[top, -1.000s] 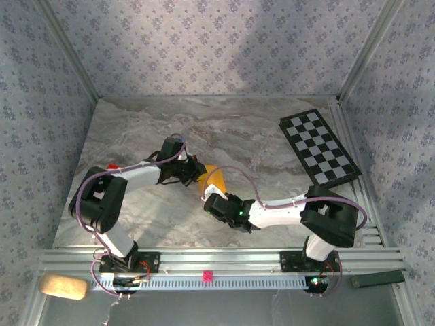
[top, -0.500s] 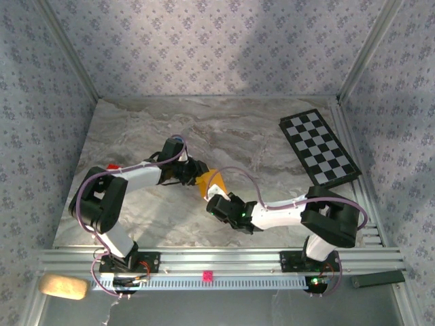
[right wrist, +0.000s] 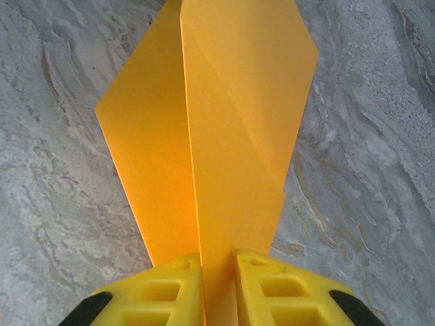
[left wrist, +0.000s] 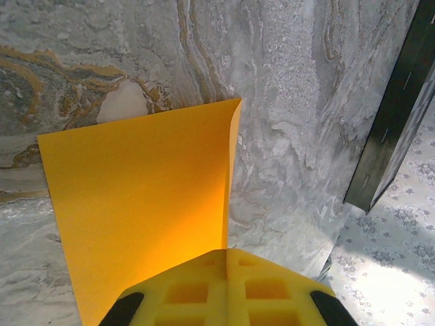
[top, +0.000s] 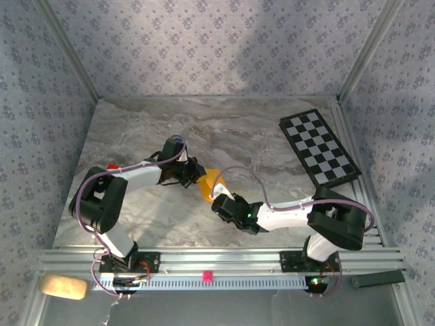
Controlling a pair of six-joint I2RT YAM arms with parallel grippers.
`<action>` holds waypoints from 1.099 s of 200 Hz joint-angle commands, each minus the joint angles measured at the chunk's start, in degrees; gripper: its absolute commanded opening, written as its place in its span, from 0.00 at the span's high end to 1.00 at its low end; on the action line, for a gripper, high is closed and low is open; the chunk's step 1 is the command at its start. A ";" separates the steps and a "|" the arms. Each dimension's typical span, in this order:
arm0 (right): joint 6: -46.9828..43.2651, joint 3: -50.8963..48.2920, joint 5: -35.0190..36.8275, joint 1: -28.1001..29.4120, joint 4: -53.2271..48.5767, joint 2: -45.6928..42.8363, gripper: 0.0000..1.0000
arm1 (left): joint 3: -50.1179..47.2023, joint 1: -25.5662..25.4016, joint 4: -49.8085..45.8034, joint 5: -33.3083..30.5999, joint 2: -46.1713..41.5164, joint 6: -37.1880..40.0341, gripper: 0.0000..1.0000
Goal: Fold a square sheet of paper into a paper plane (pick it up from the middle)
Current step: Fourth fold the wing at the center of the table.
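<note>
Both arms hide most of the square sheet of paper — right fingers cropped below.

No writing, label, brand, number or sign can be read in any view. The square sheet of paper is plain orange-yellow on every face that shows. The checkered board at the far right of the surface bears only black and white squares, with no letters or figures on it.
</note>
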 commanded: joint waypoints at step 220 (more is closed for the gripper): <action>2.92 -3.09 -3.19 -2.38 1.77 -2.00 0.82 | 1.93 -0.34 -1.01 0.60 0.97 0.25 1.00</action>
